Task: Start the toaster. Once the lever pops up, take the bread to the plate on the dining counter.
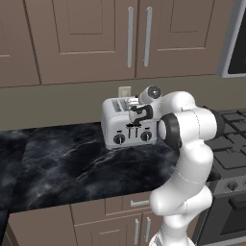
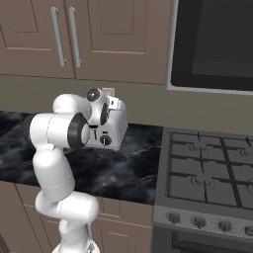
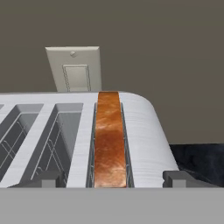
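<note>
Hovering just above toaster point(image 1: 126, 122) w/ claw point(image 3: 112, 179) spread apart, holding nothing. Bread point(image 3: 109, 140) is sitting on edge in the rightmost slot, directly ahead of the claw & between its tips. Slice's long axis is running along the slot, front to back toward wall outlet point(image 3: 75, 69); crust is facing up. Toaster's standing on dark tabletop point(image 1: 62, 163), near the stove point(image 2: 212, 163).

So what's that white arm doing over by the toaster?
The arm has its gripper open and poised just above the silver toaster on the black marbled counter, beside the stove. A slice of bread sits down in the end slot, and the two finger tips straddle it. The arm holds nothing.
</note>
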You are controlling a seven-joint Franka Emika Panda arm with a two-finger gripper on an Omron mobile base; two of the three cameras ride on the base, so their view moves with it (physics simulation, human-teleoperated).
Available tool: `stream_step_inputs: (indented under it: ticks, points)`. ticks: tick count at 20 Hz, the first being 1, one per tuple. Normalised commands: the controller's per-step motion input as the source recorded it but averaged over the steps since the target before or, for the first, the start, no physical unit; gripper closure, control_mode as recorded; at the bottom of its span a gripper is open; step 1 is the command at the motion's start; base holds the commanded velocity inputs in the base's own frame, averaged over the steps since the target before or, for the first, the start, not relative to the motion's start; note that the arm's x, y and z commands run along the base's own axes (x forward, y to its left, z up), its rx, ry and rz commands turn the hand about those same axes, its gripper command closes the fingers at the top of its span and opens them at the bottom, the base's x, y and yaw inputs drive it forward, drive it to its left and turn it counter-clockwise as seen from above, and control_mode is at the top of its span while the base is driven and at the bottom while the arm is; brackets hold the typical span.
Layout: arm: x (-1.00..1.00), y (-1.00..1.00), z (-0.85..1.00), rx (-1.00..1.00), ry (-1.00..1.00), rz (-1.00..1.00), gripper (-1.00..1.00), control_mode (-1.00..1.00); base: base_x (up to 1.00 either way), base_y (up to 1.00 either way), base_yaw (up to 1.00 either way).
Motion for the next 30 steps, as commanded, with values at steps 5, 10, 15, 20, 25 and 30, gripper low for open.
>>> stream_step_inputs:
  ticks: [5, 10, 15, 20, 25, 30]
  points:
    - [0.00, 0.00, 0.13, 0.00, 0.00, 0.00, 1.00, -1.00, 0.00, 0.00, 0.00]
    - [0.00, 0.00, 0.15, 0.00, 0.00, 0.00, 1.00, -1.00, 0.00, 0.00, 0.00]
    - [-0.03, 0.00, 0.16, 0.00, 0.00, 0.00, 1.00, -1.00, 0.00, 0.00, 0.00]
    - [-0.12, 0.00, 0.21, 0.00, 0.00, 0.00, 1.00, -1.00, 0.00, 0.00, 0.00]
    - [-0.16, 0.00, 0.28, 0.00, -0.01, 0.00, 1.00, -1.00, 0.00, 0.00, 0.00]
    - [-0.15, 0.00, 0.26, 0.00, 0.00, 0.00, 1.00, -1.00, 0.00, 0.00, 0.00]
